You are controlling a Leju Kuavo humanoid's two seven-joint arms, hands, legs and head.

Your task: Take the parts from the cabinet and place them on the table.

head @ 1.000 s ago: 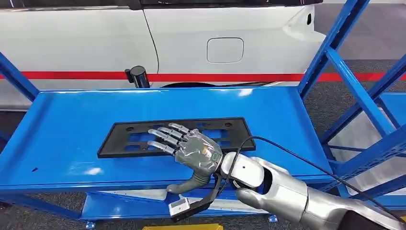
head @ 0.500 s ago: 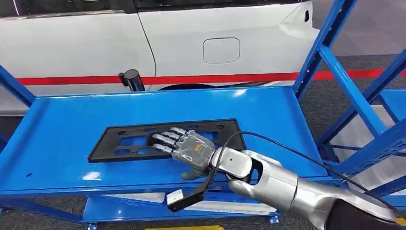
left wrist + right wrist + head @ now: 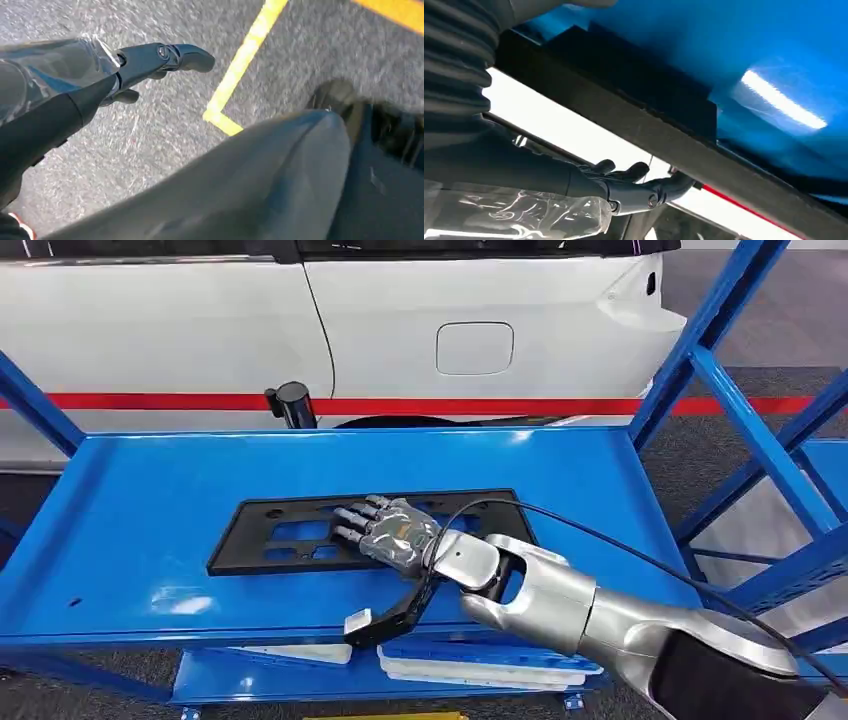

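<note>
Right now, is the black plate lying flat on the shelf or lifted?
Flat: the black plate lies on the blue shelf, right hand resting on it.

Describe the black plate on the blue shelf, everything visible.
The black plate is a flat, long rectangular panel, matte and plastic-looking, with rectangular cutouts showing the blue shelf through them and small holes along its far edge. It lies flat on the shelf, long side across it, slightly skewed. The right robot hand rests on its right part, fingers laid over the top and hiding that section. In the right wrist view its near edge looks thick and dark.
</note>
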